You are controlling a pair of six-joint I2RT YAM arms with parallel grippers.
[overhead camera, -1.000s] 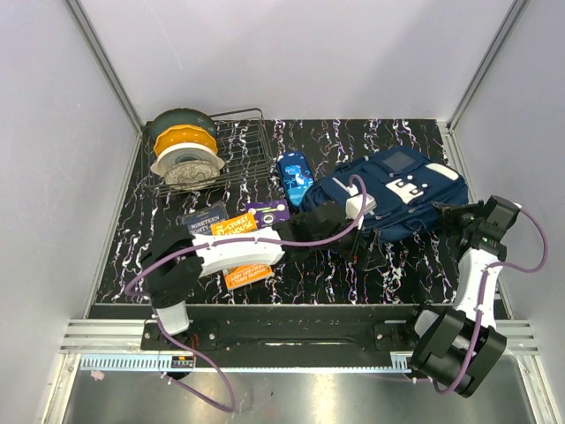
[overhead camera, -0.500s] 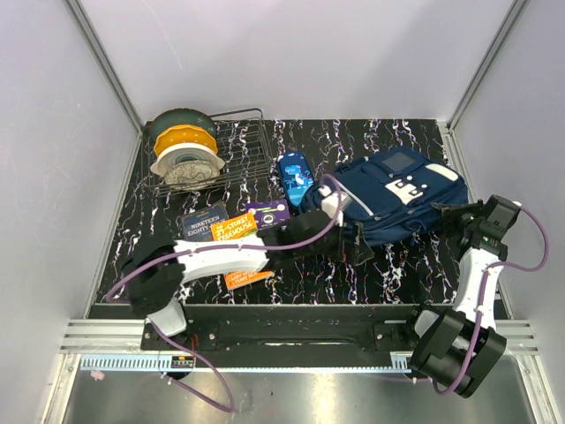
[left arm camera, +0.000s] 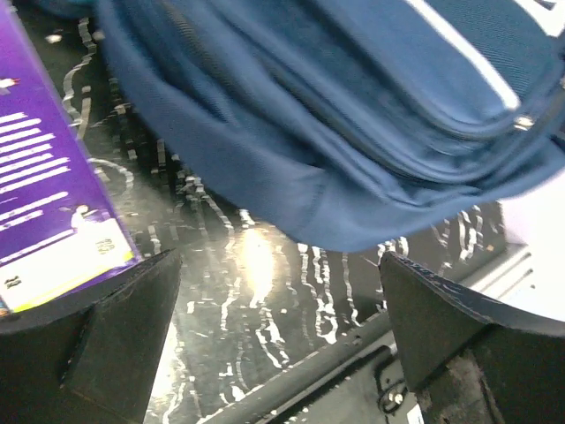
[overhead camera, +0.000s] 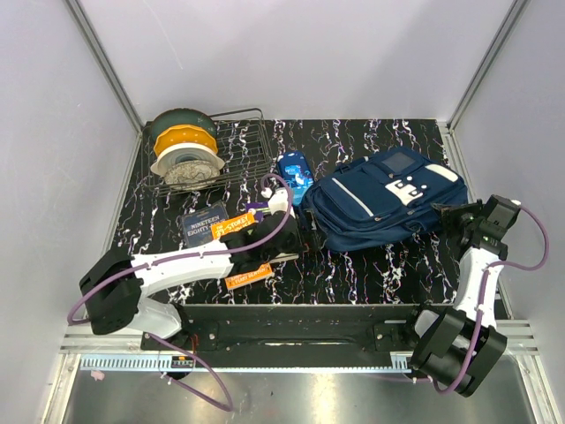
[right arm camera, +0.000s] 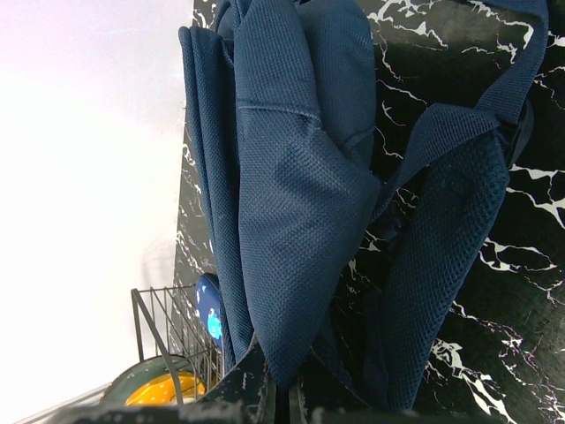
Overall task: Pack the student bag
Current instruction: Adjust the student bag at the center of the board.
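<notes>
Left arm and right arm show white links, black joints, purple cables.

Left arm reaches forward-right, low; left gripper jaws fully apart. Right arm bent upright; right gripper jaws clamped on navy blue fabric backpack.

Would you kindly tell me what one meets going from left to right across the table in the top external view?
dish rack with bowls and plates → small blue pencil case → student bag → right gripper
</notes>
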